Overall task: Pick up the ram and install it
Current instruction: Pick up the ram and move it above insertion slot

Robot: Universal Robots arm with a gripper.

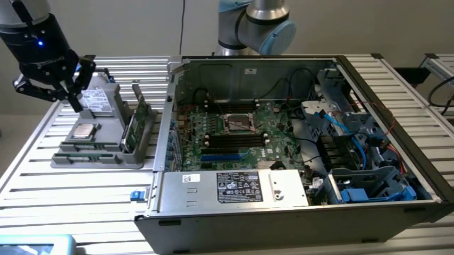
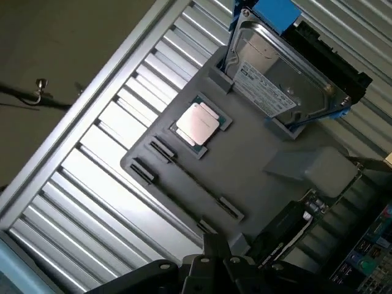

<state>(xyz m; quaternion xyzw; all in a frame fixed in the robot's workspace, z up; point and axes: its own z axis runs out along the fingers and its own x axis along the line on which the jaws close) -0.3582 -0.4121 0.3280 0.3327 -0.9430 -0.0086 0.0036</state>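
Presently black fingers [image 1: 71, 96] hang closed, empty, above the moulded grey tray [image 1: 106, 139].

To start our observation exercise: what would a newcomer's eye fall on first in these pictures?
The open computer case dominates the exterior view's right, its green motherboard exposed. On the exterior view's left, the gripper hovers closed above a grey tray carrying a hard drive and a silver processor chip.

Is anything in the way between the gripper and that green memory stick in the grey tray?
Nothing visible. The gripper hovers near the hard drive; the memory stick stands upright, uncovered, along the side of the tray nearest the exterior camera.
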